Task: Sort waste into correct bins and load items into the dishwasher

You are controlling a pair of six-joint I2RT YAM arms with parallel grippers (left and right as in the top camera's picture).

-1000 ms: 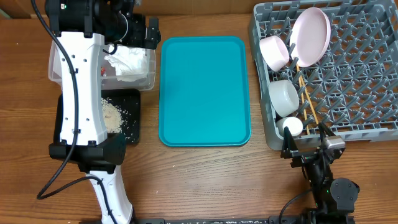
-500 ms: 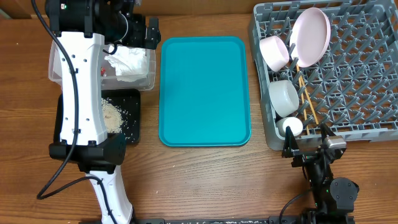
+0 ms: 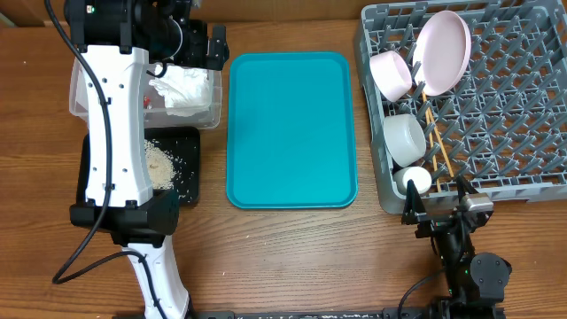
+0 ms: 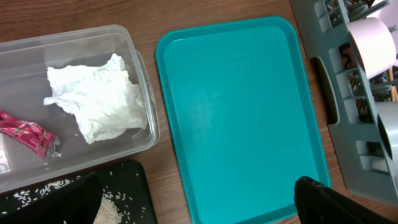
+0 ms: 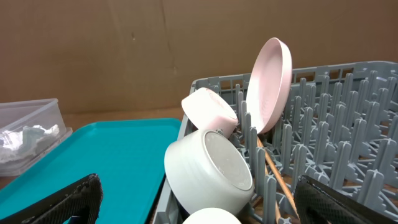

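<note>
**Left gripper.** In my left wrist view the left gripper (image 4: 198, 185) is spread wide and holds nothing. Its two dark fingers (image 4: 323, 202) show only at the lower corners and touch no object. It hangs over the back right corner of the clear tub, beside the teal tray (image 3: 292, 128).

**Right gripper.** The right gripper (image 5: 198, 183) is likewise spread wide and empty. It sits low at the near edge of the dish rack (image 3: 518, 115) and faces the dishes.

**Waste.** The napkin (image 4: 96, 102) and the red wrapper (image 4: 28, 134) lie inside the clear tub, apart from each other. The rice (image 3: 161, 164) lies in the black tray (image 4: 134, 199), just in front of the tub.

**Dishes.** All stand in the left column of the rack:
- The large plate (image 3: 443, 51) is on edge at the back.
- The pink cup (image 3: 390, 75) is tilted beside it.
- The bowl (image 3: 404, 137) and then the white cup (image 3: 413, 180) sit nearer me.
- The chopsticks (image 3: 437, 142) lie along the lattice to their right.

**Open room.** Strips of bare surface (image 3: 292, 257) run between tub and teal tray, between teal tray and rack, and along the near side.
</note>
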